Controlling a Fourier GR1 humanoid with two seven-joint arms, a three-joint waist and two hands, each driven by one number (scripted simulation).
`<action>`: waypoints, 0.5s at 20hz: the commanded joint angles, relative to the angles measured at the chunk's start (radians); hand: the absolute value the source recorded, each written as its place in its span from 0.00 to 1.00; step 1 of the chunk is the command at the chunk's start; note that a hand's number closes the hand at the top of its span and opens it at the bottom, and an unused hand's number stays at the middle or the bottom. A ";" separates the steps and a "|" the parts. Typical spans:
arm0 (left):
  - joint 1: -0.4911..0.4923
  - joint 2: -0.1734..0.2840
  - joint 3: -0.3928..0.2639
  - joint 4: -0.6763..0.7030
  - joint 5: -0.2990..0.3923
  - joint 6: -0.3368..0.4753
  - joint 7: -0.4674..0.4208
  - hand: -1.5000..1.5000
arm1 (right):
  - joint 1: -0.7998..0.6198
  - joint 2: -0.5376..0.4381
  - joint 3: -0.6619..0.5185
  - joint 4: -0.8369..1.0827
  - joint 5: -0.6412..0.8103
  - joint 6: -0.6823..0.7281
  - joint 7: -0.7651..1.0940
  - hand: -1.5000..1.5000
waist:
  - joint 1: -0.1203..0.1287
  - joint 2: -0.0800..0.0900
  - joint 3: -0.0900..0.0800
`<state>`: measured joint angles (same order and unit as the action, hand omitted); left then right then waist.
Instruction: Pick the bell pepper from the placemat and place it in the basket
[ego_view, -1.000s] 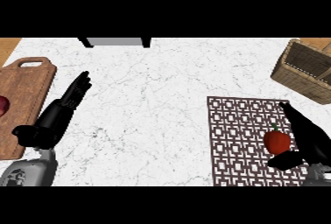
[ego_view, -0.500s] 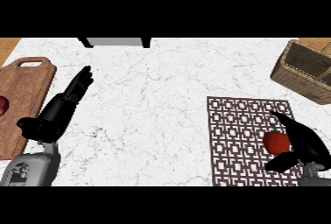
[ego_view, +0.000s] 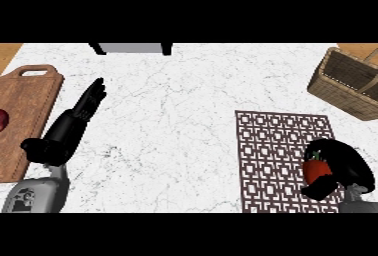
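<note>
Wooden cutting board (ego_view: 26, 115), marble counter (ego_view: 177, 125)

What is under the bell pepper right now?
The patterned placemat lies beneath the red bell pepper. The right robot hand curls round the pepper, hiding whether it touches the mat.

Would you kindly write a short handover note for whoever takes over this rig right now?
Right hand: curled round the red bell pepper, low on the patterned brown placemat; whether the pepper is lifted cannot be told.
Left hand: open, fingers straight, held above the white marble counter beside the wooden cutting board.
Woven wicker basket: at the far right.
Done: pepper grasped.
Left: carry it to the basket and release it inside.
</note>
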<state>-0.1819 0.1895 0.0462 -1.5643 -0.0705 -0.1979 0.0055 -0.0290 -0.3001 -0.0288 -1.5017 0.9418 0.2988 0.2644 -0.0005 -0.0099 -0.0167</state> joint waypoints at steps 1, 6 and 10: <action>0.052 -0.023 -0.024 -0.086 0.004 -0.001 0.034 0.50 | -0.019 -0.009 0.056 0.046 0.070 -0.021 -0.026 1.00 | 0.007 0.009 0.017; 0.033 0.001 0.007 -0.069 0.024 -0.018 0.037 0.50 | -0.175 0.191 0.183 -0.125 0.138 0.115 0.304 1.00 | 0.012 0.007 0.015; -0.014 -0.009 0.004 -0.002 0.013 -0.017 0.015 0.50 | -0.331 0.294 0.234 -0.145 0.152 0.158 0.496 1.00 | 0.004 0.009 0.016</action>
<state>-0.1625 0.1856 0.0442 -1.5972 -0.0621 -0.2138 0.0201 -0.2625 -0.0988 0.1340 -1.5994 1.0685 0.4217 0.5954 0.0088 -0.0030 -0.0044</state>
